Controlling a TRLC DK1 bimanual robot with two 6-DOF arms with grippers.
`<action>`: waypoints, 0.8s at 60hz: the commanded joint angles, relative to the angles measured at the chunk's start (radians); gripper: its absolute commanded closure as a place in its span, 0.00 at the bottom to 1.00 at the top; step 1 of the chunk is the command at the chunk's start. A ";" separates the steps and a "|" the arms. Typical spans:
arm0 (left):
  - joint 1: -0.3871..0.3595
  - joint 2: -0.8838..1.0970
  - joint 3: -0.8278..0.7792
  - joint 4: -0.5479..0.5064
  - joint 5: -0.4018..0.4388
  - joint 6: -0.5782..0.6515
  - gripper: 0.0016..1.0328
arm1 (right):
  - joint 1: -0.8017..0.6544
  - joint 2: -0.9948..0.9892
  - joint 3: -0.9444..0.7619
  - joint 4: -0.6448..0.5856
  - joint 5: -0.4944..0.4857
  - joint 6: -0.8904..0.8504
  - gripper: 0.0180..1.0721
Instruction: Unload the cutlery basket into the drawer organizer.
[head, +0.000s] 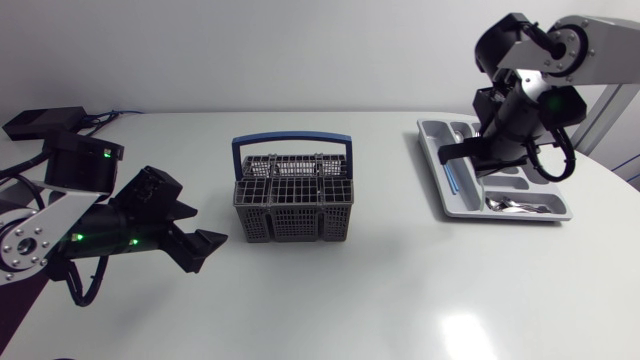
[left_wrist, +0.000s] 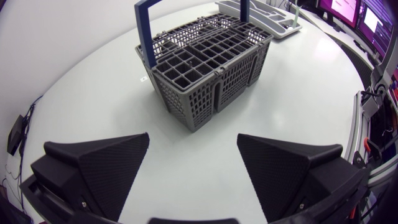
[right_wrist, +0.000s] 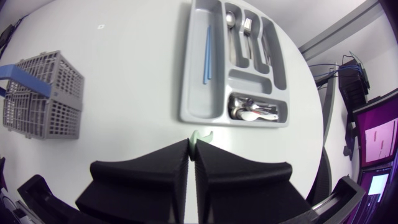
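Just above the drawer organizer (right_wrist: 194, 99), at its near rim, the right gripper (right_wrist: 191, 155) is clamping a pale green utensil (right_wrist: 200, 135), only its tip showing. Placing step; next I'm picking a compartment, lowering, releasing. Cutlery basket (head: 294, 198) is sitting well apart from the organizer, and the left gripper (left_wrist: 193, 138) is hanging open beyond that.

The table (head: 400, 290) is white, smooth and glossy. The basket (left_wrist: 208, 68) is dull grey plastic lattice with a smooth blue plastic handle (left_wrist: 144, 28). The tray (right_wrist: 193, 93) is smooth grey plastic; the spoons (right_wrist: 252, 111) in it are bright polished metal. My left gripper (left_wrist: 193, 138) and right gripper (right_wrist: 191, 149) are matt black and finely ribbed; the right pinches a smooth pale green piece (right_wrist: 200, 134), plastic by its look.
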 joint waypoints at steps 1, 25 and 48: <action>-0.006 -0.016 -0.013 -0.010 -0.002 -0.005 0.04 | -0.077 0.015 -0.046 0.061 0.025 -0.135 0.94; -0.006 -0.039 -0.013 -0.031 -0.007 -0.008 0.04 | -0.290 0.253 -0.025 0.366 0.229 -0.338 0.94; -0.029 -0.059 -0.005 -0.054 -0.030 -0.019 0.04 | -0.346 0.377 -0.010 0.489 0.275 -0.422 0.93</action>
